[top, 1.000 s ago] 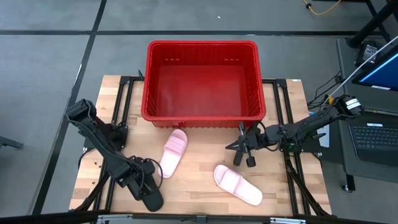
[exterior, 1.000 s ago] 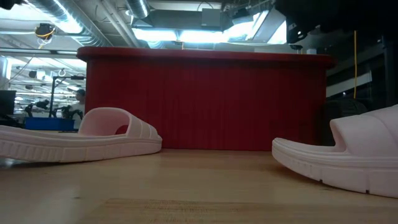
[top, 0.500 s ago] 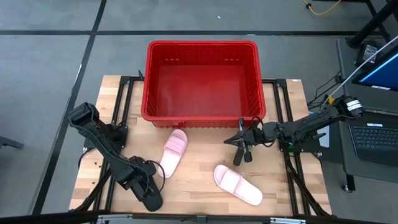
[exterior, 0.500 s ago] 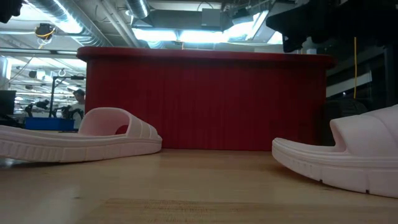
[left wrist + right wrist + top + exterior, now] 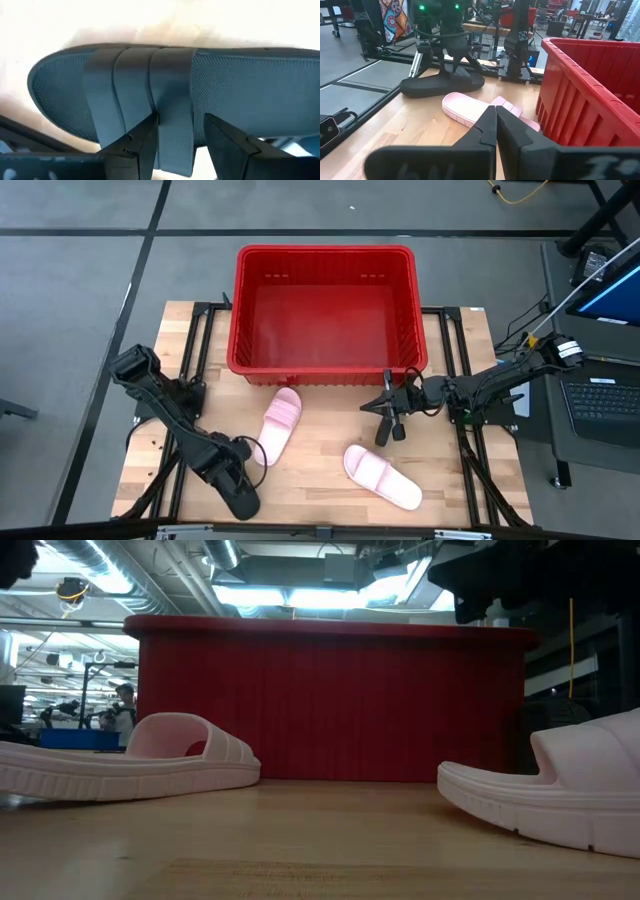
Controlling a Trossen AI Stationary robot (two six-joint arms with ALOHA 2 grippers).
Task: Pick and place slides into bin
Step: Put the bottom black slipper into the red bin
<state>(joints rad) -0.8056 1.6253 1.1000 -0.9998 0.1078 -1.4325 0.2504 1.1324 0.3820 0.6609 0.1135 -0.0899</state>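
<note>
**Item count and gripper status**

We count 3 slides in view: 2 pale pink and 1 black. We count 1 bin [image 5: 325, 310], red, standing at the far side of the table [image 5: 470, 340] with nothing in it.

Pink slide 1 [image 5: 279, 423] lies just in front of the bin's near wall. Pink slide 2 [image 5: 383, 477] lies nearer the table's front edge, apart from the first. The black slide [image 5: 240, 498] lies at the front left corner of the table.

The left gripper [image 5: 228, 477] is down on the black slide. In the left wrist view, its fingers [image 5: 134, 142] stand part open and straddle the strap; we cannot tell whether they grip it.

The right gripper [image 5: 385, 420] hovers between the bin and pink slide 2, with its jaws closed together and holding nothing.
</note>
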